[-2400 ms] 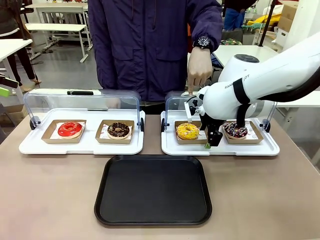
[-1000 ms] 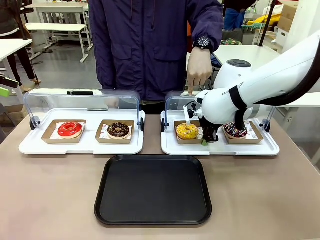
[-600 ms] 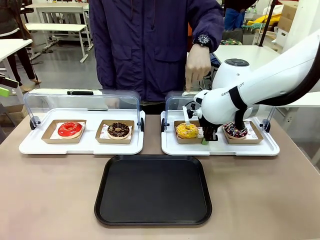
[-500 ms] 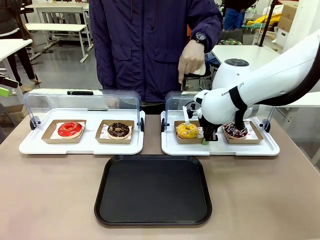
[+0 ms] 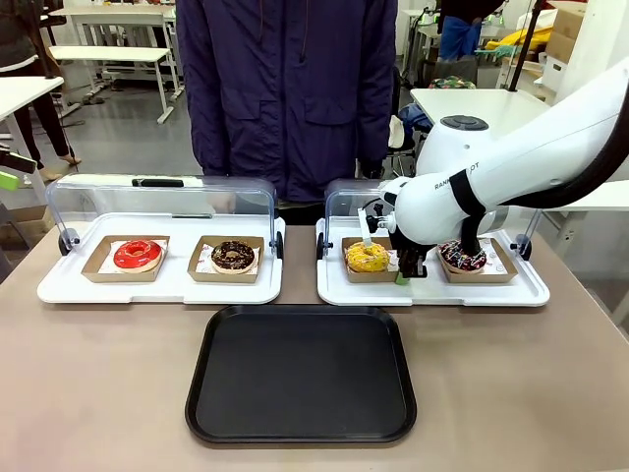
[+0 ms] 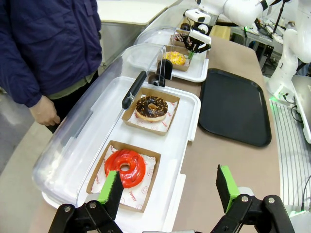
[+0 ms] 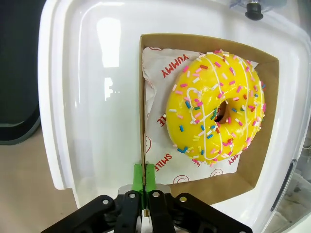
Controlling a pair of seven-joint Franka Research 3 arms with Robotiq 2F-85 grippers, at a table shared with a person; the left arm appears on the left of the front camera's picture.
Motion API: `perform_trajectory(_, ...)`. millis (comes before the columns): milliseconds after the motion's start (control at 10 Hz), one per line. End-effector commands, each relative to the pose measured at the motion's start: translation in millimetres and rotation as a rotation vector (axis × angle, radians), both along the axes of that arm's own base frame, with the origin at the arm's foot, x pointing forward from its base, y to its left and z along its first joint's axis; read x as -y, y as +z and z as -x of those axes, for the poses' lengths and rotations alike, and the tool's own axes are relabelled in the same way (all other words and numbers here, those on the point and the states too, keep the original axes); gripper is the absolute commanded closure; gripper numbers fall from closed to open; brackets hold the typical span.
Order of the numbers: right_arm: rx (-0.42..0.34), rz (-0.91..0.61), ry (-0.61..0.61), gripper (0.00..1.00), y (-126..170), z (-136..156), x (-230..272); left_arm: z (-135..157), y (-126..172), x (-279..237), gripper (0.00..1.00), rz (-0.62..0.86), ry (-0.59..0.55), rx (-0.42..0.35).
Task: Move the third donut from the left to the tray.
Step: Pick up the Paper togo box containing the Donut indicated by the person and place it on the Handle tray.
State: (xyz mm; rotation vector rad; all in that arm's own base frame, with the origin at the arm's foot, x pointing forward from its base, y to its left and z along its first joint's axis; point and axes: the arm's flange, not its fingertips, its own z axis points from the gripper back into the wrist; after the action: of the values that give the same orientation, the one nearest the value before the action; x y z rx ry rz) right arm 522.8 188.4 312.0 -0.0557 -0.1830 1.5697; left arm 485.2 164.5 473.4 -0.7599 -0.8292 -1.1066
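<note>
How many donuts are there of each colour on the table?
Red donut: 1
Chocolate donuts: 2
Yellow donut: 1
Total: 4 donuts

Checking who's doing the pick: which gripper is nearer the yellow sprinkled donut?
Right. The right gripper pinches the yellow donut's holder wall; the left gripper hangs open by the red donut, far off.
</note>
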Motion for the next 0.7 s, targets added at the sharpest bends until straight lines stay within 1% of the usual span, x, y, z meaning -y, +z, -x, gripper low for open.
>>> perform_trajectory(0, 0.051, -0.012, -0.037, 0.98, 11.4, 9.8, -0.7, 1.5, 1.4, 2.5, 0.00, -0.001, -0.004, -0.002)
perform_trajectory(300, 0.117, -0.026, -0.061, 0.98, 39.2, 43.6, -6.2, 1.5, 1.4, 2.5, 0.00, -0.001, -0.004, -0.002)
perform_trajectory(600, 0.204, -0.019, -0.102, 0.98, 69.5, 94.2, -3.3, 1.5, 1.4, 2.5, 0.00, -0.001, -0.004, -0.002)
